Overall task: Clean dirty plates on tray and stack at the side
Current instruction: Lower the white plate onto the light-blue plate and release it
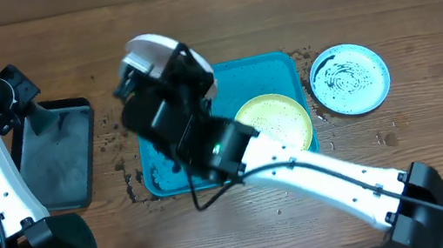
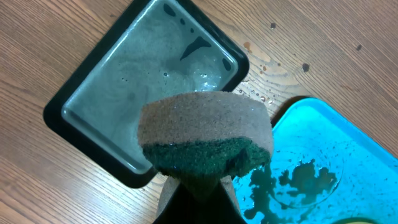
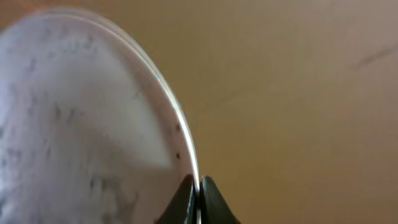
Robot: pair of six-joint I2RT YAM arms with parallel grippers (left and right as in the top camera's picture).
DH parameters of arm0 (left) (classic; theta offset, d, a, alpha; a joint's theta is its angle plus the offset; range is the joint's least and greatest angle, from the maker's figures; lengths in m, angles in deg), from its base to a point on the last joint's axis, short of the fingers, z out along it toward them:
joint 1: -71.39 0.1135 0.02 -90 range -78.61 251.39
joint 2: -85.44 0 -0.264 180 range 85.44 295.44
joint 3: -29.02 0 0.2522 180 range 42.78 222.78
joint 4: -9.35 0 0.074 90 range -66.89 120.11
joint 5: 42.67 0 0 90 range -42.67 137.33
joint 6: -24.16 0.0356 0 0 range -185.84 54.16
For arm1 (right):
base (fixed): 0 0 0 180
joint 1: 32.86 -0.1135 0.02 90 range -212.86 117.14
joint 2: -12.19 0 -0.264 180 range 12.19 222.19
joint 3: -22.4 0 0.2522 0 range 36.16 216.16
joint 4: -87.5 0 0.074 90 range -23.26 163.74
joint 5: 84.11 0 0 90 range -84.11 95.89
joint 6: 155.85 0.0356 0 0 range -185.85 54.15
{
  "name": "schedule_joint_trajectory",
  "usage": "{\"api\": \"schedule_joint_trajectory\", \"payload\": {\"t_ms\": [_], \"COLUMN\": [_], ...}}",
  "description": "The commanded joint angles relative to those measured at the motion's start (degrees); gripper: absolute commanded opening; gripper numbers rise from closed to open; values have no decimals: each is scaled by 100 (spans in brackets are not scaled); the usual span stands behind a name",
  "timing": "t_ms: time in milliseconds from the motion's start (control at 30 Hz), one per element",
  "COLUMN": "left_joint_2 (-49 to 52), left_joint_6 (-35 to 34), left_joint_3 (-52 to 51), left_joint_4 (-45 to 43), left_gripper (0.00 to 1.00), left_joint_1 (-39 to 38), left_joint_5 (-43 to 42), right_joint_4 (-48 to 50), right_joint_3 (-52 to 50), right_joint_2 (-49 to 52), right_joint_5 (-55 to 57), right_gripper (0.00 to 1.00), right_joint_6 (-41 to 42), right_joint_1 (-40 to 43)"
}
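Overhead: straight down. Left wrist: close, shares teal tray (image 2: pixel 364 152) corner. Right wrist: closest.

You had three plates: one white plate (image 1: pixel 149 51), one yellow-green (image 1: pixel 274 120), one light blue (image 1: pixel 349 78). You had one teal tray (image 1: pixel 254 75), one black tray (image 1: pixel 56 162), one sponge (image 2: pixel 205 127).

No legible txt, labels or nos. on anything here.
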Motion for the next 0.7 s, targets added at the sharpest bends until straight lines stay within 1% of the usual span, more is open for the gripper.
{"api": "schedule_joint_trajectory", "payload": {"t_ms": [0, 67, 133, 233, 300, 367, 400, 500, 567, 667], "left_joint_2": [57, 57, 57, 57, 57, 57, 57, 57, 57, 57], "left_joint_6": [-57, -57, -57, -55, -55, -57, -57, -57, -57, -59], "left_joint_3": [-11, -11, -11, -11, -11, -11, -11, -11, -11, -11], "left_joint_4": [-24, -22, -22, -22, -22, -24, -24, -24, -31, -46], "left_gripper": [4, 4, 4, 4, 4, 4, 4, 4, 4, 4], "left_joint_1": [-11, -11, -11, -4, -4, -7, -7, -7, -7, -7], "left_joint_5": [-28, -31, -31, -28, -31, -31, -31, -31, -31, -31], "right_joint_4": [-1121, -1580, -1779, -1947, -2184, -2599, -2767, -3497, -3703, -3735], "right_joint_3": [59, 61, 61, 61, 61, 61, 59, 0, -166, -479], "right_joint_2": [-87, -87, -87, -87, -87, -87, -83, -50, -50, -50], "right_joint_5": [-1803, -2863, -3950, -5515, -6135, -6314, -6264, -5692, -5477, -5501], "right_gripper": [4, 4, 4, 4, 4, 4, 4, 4, 4, 4], "right_joint_6": [3517, 4675, 5342, 5598, 5598, 5595, 5593, 5593, 5593, 5598], "right_joint_1": [1038, 1648, 2284, 3178, 3792, 4433, 4627, 5370, 5753, 6260]}}
